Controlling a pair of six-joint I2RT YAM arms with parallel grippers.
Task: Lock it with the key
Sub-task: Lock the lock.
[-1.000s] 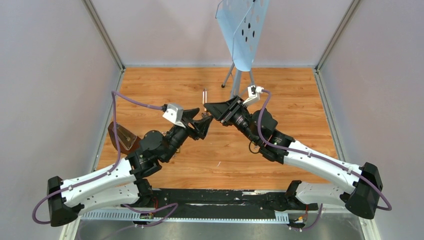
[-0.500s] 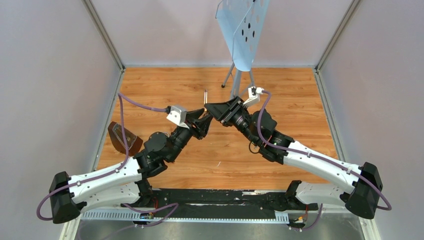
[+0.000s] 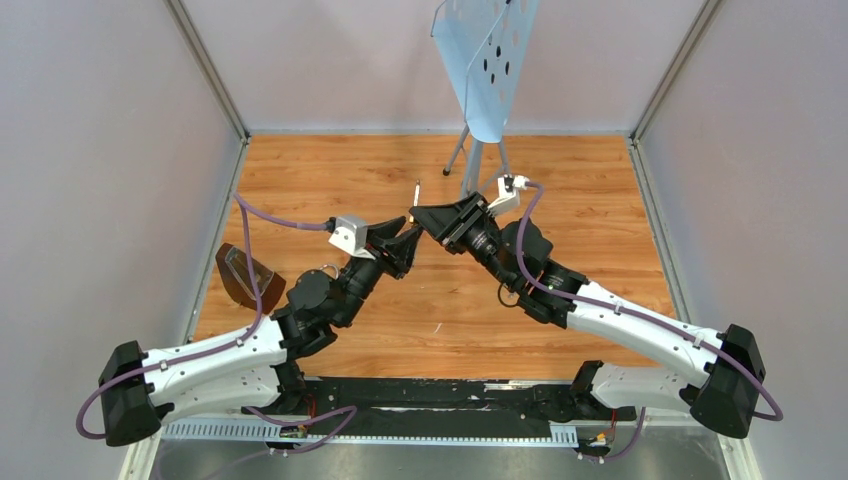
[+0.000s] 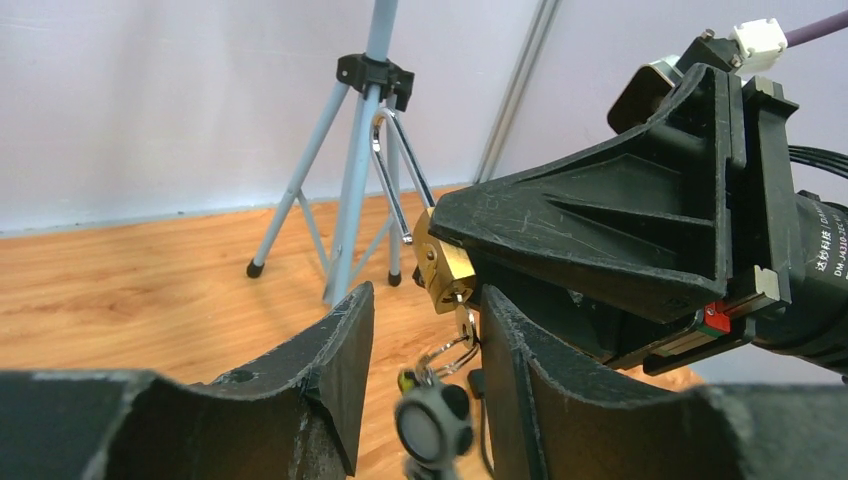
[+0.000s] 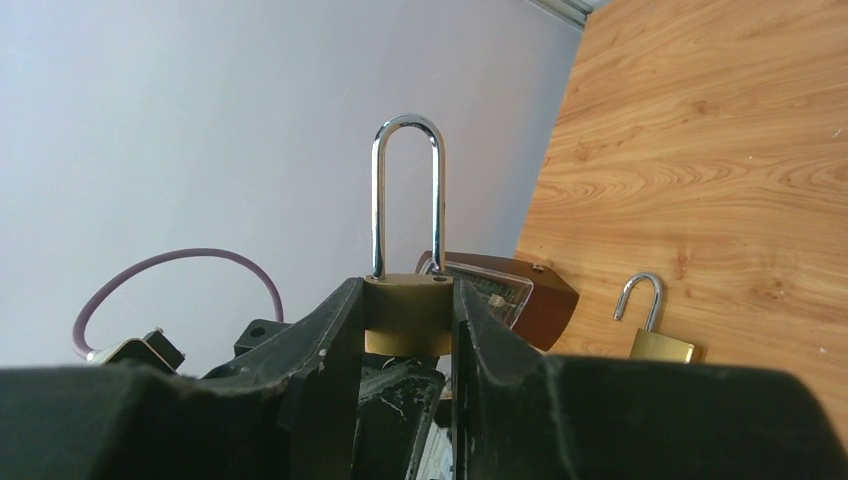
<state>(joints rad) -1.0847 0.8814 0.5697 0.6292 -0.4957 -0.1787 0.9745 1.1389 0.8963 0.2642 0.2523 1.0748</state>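
The right jaws clamp the brass padlock (image 5: 405, 318) by its body so that the key (image 4: 466, 322), seated in its keyhole, hangs between the left jaws, which stand apart around it.

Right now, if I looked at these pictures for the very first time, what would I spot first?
Probably the brass padlock with its tall silver shackle, pinched in the right gripper above the middle of the wooden table. A tiny key sits in its bottom end, with the left gripper open around it. A blue stand rises at the far edge.
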